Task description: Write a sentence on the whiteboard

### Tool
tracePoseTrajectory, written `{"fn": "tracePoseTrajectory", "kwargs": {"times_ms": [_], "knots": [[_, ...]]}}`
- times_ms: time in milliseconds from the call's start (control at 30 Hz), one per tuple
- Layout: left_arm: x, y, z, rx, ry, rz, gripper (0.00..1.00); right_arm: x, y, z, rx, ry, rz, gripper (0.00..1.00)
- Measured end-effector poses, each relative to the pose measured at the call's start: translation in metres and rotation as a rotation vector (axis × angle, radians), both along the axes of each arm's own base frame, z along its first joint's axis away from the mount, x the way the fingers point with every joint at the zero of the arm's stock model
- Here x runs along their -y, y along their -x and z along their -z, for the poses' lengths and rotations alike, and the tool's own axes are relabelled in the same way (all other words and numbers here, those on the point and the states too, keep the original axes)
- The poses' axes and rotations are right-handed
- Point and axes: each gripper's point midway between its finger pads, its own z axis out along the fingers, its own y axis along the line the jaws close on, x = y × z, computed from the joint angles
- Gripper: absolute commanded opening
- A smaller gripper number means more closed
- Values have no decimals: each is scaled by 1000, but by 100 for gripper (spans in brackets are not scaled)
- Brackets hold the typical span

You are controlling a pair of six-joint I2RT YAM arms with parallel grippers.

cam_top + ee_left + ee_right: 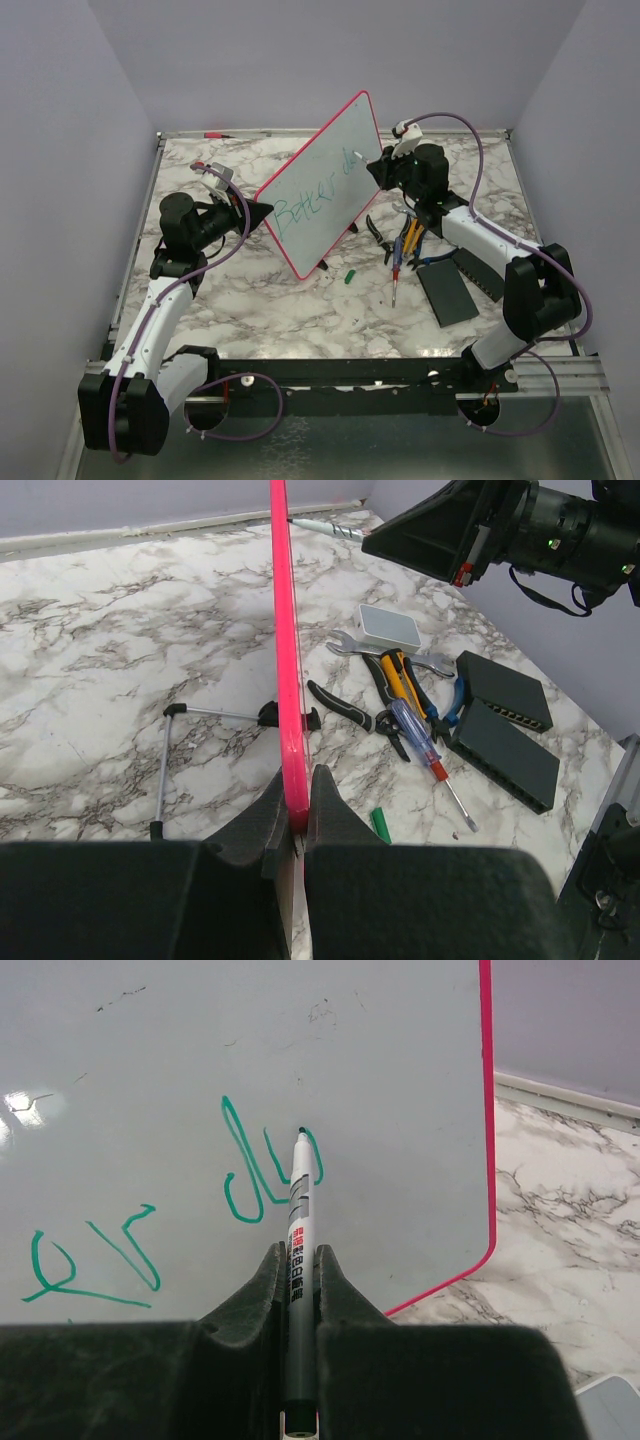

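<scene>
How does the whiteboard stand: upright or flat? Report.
Upright, tilted: the whiteboard stands on edge, its rim pinched by the left claw.

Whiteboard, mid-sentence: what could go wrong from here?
1. The left gripper pinches the whiteboard by its thin red rim only; writing pressure might pivot it.
2. The right gripper holds the marker in a narrow pinch; pushing could slide it back.
3. Pliers and a screwdriver lie near the right arm; a low sweep may knock them.

Your left gripper [297, 780] pinched tight on whiteboard [325, 180] edge, right gripper [298, 1252] clamped around marker [298, 1195], both arms angled inward.
</scene>
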Motion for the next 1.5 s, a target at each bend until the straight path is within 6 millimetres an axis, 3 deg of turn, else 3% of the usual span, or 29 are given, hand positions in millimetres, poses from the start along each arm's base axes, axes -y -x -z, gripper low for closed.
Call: {"fn": "tracePoseTrajectory", "kwargs": {"times_ms": [1500], "knots": [[0, 0, 0, 0, 0, 0, 0, -3, 1, -3, 4, -33, 32, 1]]}}
